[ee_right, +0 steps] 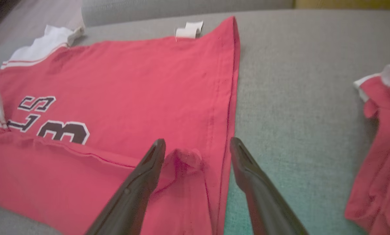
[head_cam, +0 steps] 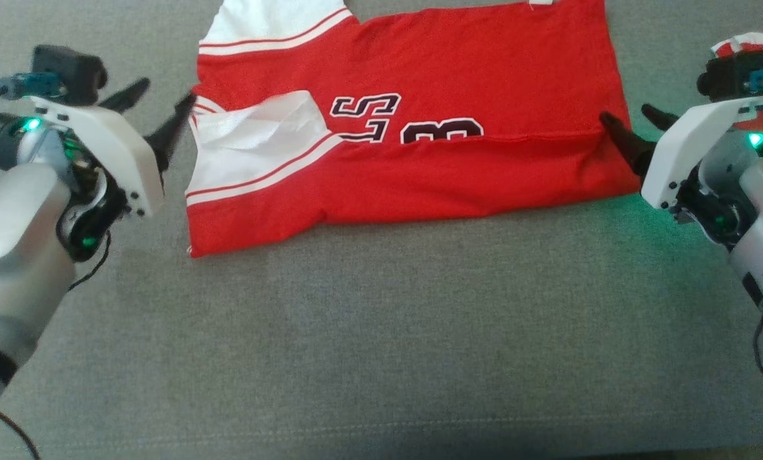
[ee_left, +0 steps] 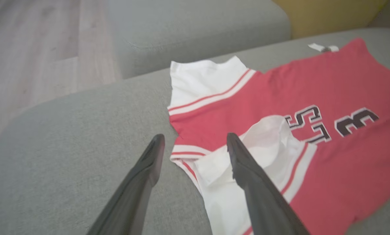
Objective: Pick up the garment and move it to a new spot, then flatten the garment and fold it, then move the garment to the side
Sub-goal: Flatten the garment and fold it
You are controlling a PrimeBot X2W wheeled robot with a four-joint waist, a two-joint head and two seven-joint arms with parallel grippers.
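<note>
A: Look at the garment. Red and white, lying flat on the grey cushion, folded once, with the near half laid over the far half.

B: Which way from the left end effector?

A: Right past its tips, toward the right end effector. Stretched long from one to the other.

B: Pinching anything?

A: No. Both spread wide, holding nothing. Over the white striped edge on the left side, over the red side edge on the right side.

B: Nearer one?

A: About the same. One at each short end, so probably good for a grab from both sides.

B: Touching the cloth?

A: Hard to tell. Maybe just brushing it.

B: Anything hidden?

A: Yes. Bottom half of the dark print tucked under the fold. Far edge cut off at the top of the head view. Also another red cloth just beyond the right end effector, partly behind its wrist, too bunched up to make out.
</note>
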